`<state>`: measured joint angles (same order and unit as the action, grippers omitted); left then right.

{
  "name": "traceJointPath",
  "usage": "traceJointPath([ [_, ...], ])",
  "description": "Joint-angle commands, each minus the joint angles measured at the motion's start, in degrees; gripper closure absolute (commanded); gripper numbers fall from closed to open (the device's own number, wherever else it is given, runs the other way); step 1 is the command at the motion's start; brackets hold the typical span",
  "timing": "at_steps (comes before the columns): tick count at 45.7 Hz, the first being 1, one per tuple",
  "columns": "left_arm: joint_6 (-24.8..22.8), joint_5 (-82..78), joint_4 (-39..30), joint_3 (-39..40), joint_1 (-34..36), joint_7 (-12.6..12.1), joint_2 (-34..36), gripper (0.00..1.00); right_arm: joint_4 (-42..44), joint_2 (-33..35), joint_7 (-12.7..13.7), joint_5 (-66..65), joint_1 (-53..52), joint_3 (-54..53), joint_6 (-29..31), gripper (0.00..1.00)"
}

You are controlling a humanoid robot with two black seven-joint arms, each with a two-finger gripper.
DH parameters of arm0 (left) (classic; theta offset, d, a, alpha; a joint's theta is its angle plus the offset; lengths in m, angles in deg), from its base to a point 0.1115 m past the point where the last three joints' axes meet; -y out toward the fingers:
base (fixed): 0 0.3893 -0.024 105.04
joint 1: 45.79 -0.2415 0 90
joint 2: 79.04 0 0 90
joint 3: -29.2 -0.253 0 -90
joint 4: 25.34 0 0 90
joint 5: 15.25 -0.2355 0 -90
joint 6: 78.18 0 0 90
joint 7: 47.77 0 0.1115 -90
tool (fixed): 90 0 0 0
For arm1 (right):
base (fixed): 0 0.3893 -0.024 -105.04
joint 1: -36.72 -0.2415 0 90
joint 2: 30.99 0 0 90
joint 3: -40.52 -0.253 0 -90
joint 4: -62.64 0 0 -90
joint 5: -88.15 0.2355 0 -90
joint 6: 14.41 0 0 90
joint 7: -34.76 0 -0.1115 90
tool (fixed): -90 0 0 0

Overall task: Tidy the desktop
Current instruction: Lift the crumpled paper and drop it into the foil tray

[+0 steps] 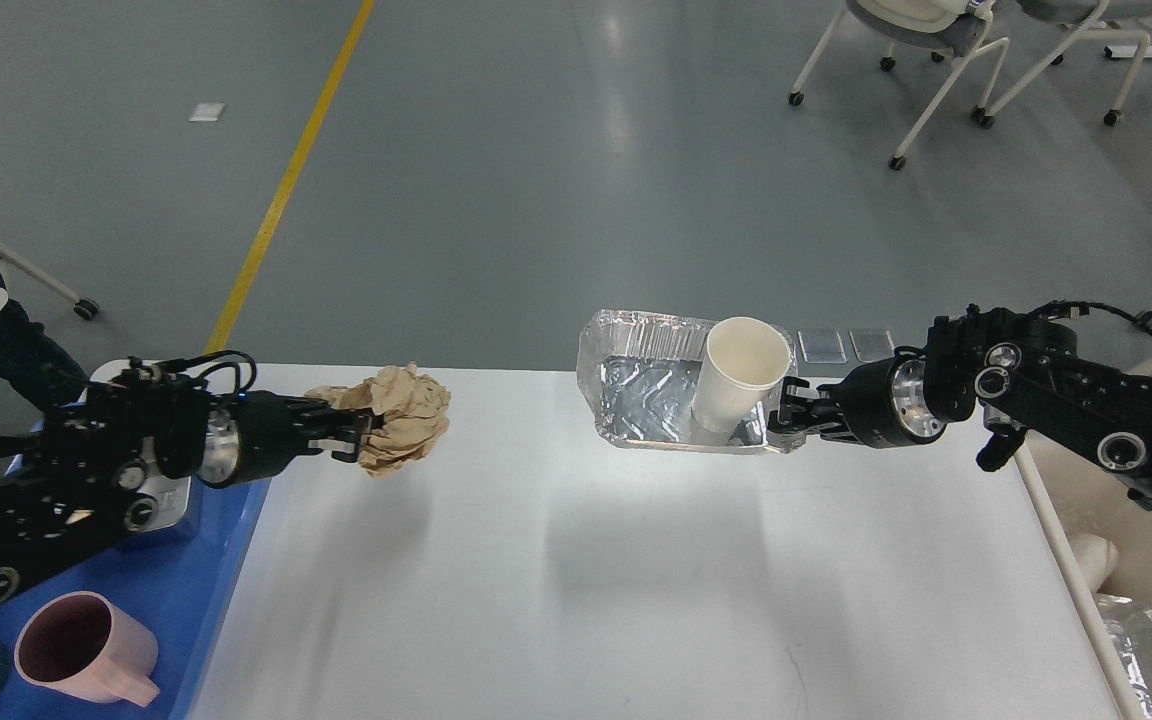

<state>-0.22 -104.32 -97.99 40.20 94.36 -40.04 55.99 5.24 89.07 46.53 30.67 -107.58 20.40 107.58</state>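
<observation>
Desk stretches white and bare below both my arms, between the blue tray on my left and the cream-white bin on my right. My left pincer is clamped on a crumpled brown paper wad, held above the desk's far left part. My right pincer grips the near right rim of a foil tray, lifted at the far edge, with a white paper cup standing tilted inside it.

What worries me most is the cup: it leans against the tray's right wall, and I judge that any tip or jerk as I carry the tray toward the bin could roll it out onto the desk or floor. Thin foil pinched at one edge may also buckle and sag. The paper is loose and springy, so a light hold could let it slip.

The foil tray holds only the cup. A pink mug and a metal container sit on the blue tray, partly behind my left arm. In the bin I see crumpled foil and something pale.
</observation>
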Motion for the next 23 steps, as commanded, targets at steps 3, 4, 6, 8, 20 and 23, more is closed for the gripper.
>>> traceJointPath([
  [3, -5.4, 1.1, -11.5, 9.9, -0.1, 0.6, 13.8, 0.99, -0.2, -0.3, 0.0, -0.1, 0.6, 0.0, 0.0, 1.0],
  [4, -6.4, 1.6, -12.2, 11.6, -0.1, 0.6, 14.7, 0.99, -0.2, -0.4, 0.0, 0.0, 0.6, 0.0, 0.0, 1.0],
  [6, -8.3, 2.8, -13.0, 14.7, 0.0, 0.6, 15.8, 0.99, -0.1, -1.0, 0.0, -0.1, 0.6, 0.0, 0.0, 1.0],
  [8, -10.5, 4.3, -13.4, 18.2, 0.4, 0.6, 16.0, 0.99, -0.1, -1.2, 0.1, -0.1, 0.5, 0.0, 0.0, 1.0],
  [20, -22.0, 6.4, -13.4, 28.7, 9.3, -0.2, 7.4, 0.99, -0.3, -2.1, 0.1, -0.1, 0.2, 0.1, 0.0, 1.0],
  [23, -22.5, 6.4, -13.4, 28.6, 10.3, -0.6, 4.0, 0.99, -0.4, -2.1, 0.1, 0.0, 0.2, 0.1, 0.0, 1.0],
])
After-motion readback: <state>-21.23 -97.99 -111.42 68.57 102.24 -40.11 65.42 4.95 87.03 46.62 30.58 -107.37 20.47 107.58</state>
